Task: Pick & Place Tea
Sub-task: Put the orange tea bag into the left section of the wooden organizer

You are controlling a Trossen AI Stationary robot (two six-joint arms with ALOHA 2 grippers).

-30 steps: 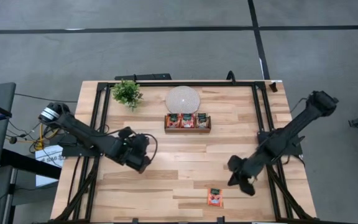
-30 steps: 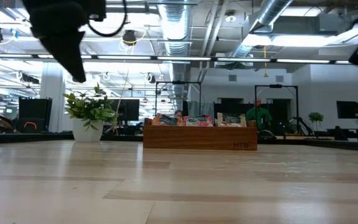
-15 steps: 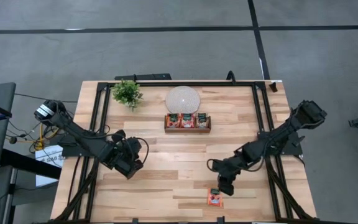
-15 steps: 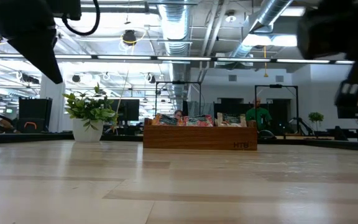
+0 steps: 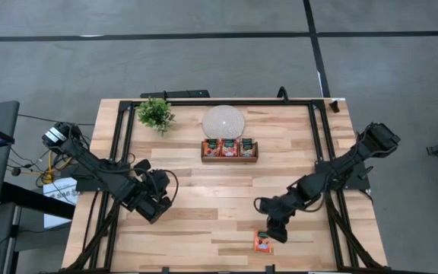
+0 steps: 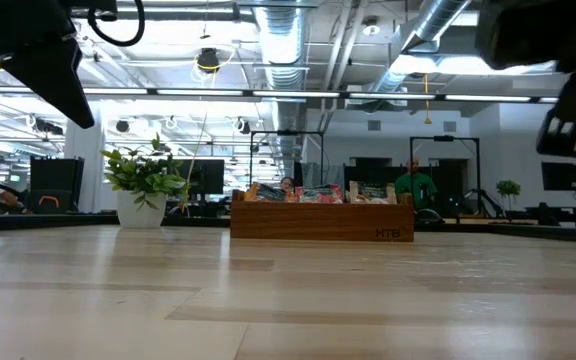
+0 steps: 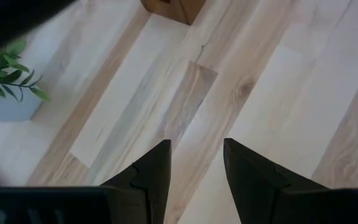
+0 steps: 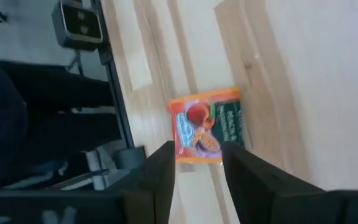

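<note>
Sachet (image 5: 263, 242) alone, flat at lower centre of high view, tray (image 5: 229, 158) of tea well above. Right gripper (image 5: 274, 232) just above it, fingers apart, empty: reach step; next, descend and close. Left gripper (image 5: 148, 213) lower left, spread, idle.

The left arm reaches in from the left edge of the high view, its left gripper (image 5: 154, 209) at lower left of centre, 2 fingers (image 7: 149, 177) parted. The right arm angles down from the upper right, its right gripper (image 5: 274, 230) at lower centre, fingers (image 8: 161, 174) apart.
</note>
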